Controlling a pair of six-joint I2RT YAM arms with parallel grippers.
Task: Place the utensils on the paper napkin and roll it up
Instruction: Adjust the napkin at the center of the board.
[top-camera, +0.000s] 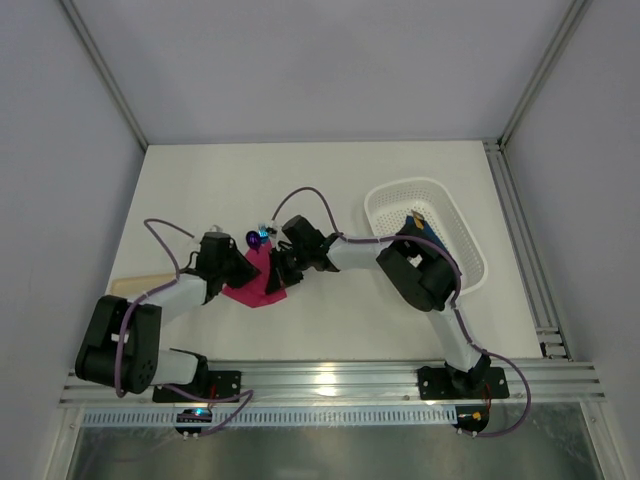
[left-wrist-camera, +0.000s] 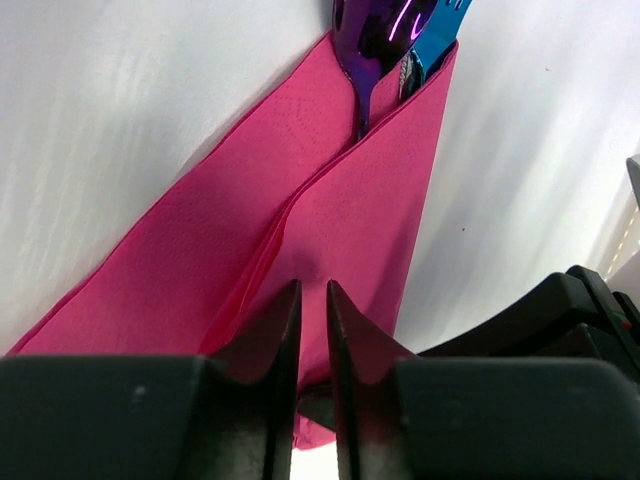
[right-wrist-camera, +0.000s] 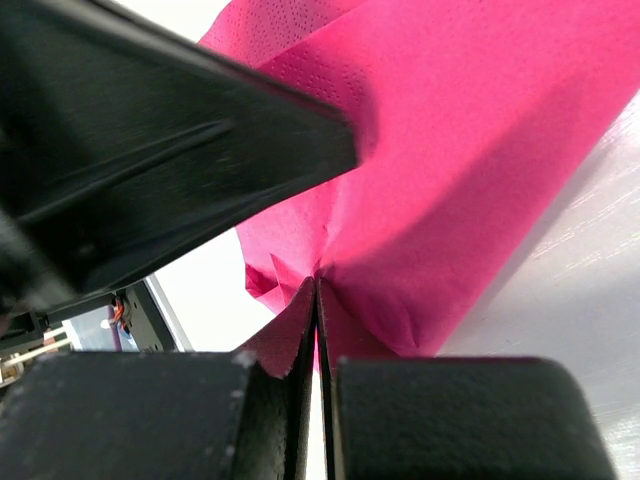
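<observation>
The left gripper (left-wrist-camera: 312, 288) is slightly open and the right gripper (right-wrist-camera: 316, 285) pinches the paper napkin (left-wrist-camera: 180, 250) around utensils (left-wrist-camera: 362, 50).

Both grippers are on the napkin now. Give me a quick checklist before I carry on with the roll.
1. Utensils inside the paper napkin: ok, the fold covers them and only their heads poke out at the far end.
2. Left gripper has a grip: not ok, it is slightly open over the napkin.
3. Right gripper has a grip: ok, it is shut on a napkin edge.
4. Napkin rolled up: not ok, it is loosely folded over, not a tube.
5. Clearance between the grippers: tight. They are very close, and the left gripper fills much of the right wrist view.
</observation>
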